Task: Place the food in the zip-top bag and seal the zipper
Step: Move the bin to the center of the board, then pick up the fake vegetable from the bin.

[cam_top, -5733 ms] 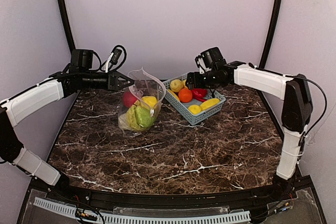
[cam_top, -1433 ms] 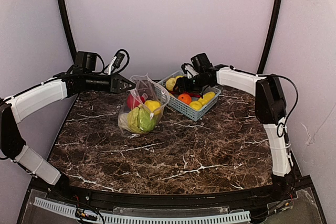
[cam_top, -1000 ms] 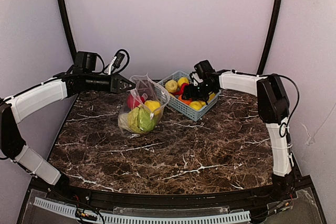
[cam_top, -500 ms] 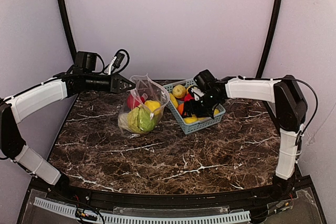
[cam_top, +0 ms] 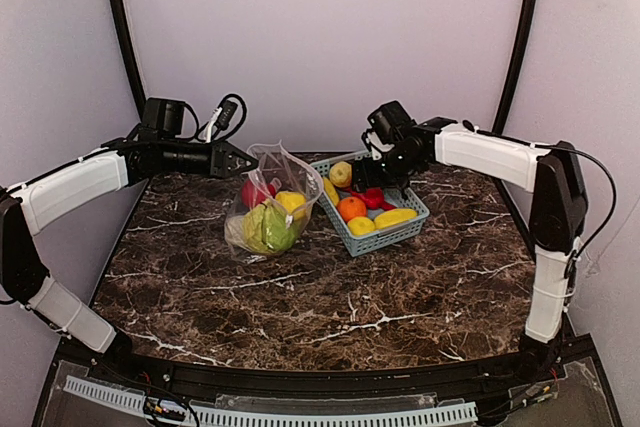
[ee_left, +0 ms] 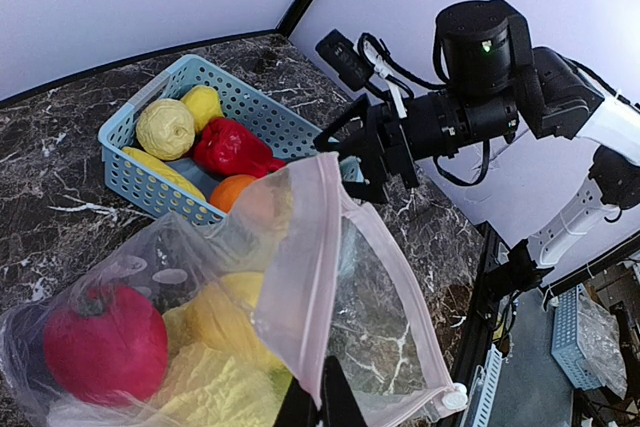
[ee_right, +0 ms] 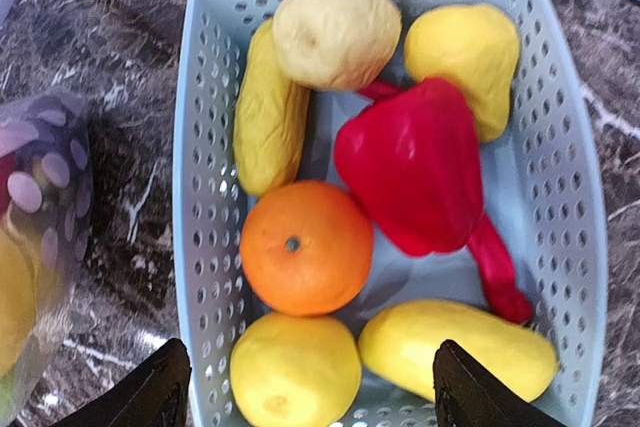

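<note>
The left claw (cam_top: 240, 160) is pinched fully shut on the mouth edge of the zip-top bag (cam_top: 270, 202), its dark tips closed on the pale pink zipper (ee_left: 312, 267) at the bottom of the left wrist view; the bag stands on the dark marbled desk (cam_top: 350, 297) at the back left, just beside the light blue basket (cam_top: 412, 224), with its mouth lifted, gaping open and unsealed; inside it lie a red fruit (ee_left: 105, 342), a yellow fruit (cam_top: 290, 199) and a green-yellow leafy piece (cam_top: 268, 227), all pressed against the clear dotted plastic; the right claw (ee_right: 312, 392) hangs over the near end of the basket with its two fingers spread wide and nothing between them, touching none of the food; below it, in the basket, a pale crinkled round piece (ee_right: 335, 27) sits at the far end by the handle, a long yellow piece (ee_right: 270, 117) lies along the wall nearest the bag, a lemon-like yellow fruit (ee_right: 462, 47) fills the far corner on the other side, a red pepper (ee_right: 415, 162) lies across the middle, an orange (ee_right: 305, 247) rests against it, and a round yellow fruit (ee_right: 295, 367) and another long yellow piece (ee_right: 455, 347) lie side by side at the near end; in the right wrist view the bag's dotted side shows at the left edge, apart from the basket wall
</note>
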Controlling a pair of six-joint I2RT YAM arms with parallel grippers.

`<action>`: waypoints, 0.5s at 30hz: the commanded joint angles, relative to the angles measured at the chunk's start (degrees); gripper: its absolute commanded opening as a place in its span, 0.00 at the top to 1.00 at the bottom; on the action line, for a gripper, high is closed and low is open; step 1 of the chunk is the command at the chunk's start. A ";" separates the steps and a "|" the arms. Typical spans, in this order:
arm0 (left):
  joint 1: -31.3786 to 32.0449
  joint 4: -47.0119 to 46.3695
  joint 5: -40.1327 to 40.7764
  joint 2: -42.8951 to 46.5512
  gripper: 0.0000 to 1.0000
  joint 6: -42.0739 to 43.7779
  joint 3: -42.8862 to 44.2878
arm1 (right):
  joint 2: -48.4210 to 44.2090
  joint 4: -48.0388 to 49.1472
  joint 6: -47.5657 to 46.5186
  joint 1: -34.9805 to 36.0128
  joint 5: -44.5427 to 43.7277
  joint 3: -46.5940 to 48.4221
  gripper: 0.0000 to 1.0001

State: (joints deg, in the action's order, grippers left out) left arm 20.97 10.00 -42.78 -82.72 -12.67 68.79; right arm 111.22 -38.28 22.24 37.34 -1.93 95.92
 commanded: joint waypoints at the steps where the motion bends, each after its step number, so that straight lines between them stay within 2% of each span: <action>1: 0.17 0.51 0.03 0.79 0.99 0.79 -0.42 | 6.83 -0.66 -2.60 -2.18 -6.80 5.76 0.21; 5: 0.12 0.38 -0.08 0.97 0.99 0.66 -0.42 | 12.55 -0.41 -3.82 -4.08 -5.99 11.54 0.24; 10: 0.12 0.39 -0.13 1.13 0.99 0.66 -0.42 | 18.59 0.50 -5.66 -6.14 -1.52 17.70 0.19; 15: 0.12 0.37 -0.03 1.15 0.99 0.71 -0.42 | 22.50 0.84 -6.02 -7.25 3.40 20.38 0.18</action>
State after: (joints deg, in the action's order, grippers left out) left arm 20.97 10.00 -42.76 -82.72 -12.64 68.79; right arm 132.18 -38.26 17.37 30.83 -2.63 113.36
